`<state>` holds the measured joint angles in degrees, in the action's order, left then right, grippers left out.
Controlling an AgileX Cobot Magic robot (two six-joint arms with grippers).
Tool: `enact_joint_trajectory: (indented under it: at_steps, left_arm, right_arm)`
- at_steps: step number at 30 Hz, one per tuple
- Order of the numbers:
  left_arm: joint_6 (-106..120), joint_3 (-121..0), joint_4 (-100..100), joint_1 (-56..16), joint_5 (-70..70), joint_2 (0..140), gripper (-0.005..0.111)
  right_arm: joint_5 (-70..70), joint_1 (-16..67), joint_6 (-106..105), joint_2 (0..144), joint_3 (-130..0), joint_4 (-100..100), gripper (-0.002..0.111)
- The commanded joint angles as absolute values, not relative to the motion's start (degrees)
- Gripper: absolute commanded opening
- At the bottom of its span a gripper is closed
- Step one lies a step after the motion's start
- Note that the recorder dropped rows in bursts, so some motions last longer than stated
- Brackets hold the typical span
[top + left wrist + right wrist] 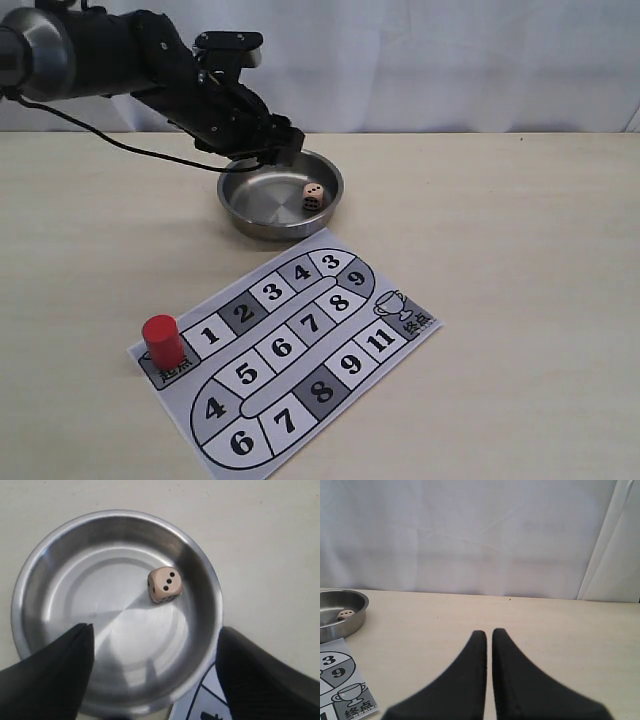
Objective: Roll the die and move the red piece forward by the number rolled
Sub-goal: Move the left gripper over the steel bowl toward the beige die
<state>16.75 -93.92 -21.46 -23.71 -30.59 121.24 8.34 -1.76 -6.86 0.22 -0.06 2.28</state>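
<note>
While left gripper hangs spread wide and empty over steel bowl, die sits inside near the wall, three-pip face showing, red piece upright on board start corner, right gripper fingers nearly together, nothing between

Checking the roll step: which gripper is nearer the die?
Left. Left gripper hangs open over the bowl holding the die; right gripper sits well away across the table.

The die lies in the bowl behind the board (piece on its left corner).
</note>
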Motion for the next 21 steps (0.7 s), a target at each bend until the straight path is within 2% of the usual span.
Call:
enact_joint_trajectory:
  at_steps: [1,11,17,21]
  left_arm:
    - [17.8,-94.8,-21.7,-25.3,-25.2,123.6,0.065]
    - [17.7,-94.8,-22.3,-26.4,-16.7,127.9,0.065]
    - [17.7,-104.8,-23.1,-26.4,-27.8,133.4,0.064]
    - [17.3,-109.5,-19.0,-26.7,-29.3,137.2,0.064]
  right_arm:
    - [8.0,-1.9,-6.8,0.0,0.0,2.1,0.004]
    - [8.0,-1.9,-6.8,0.0,0.0,2.1,0.004]
    - [8.0,-1.9,-6.8,0.0,0.0,2.1,0.004]
    - [8.0,-1.9,-6.8,0.0,0.0,2.1,0.004]
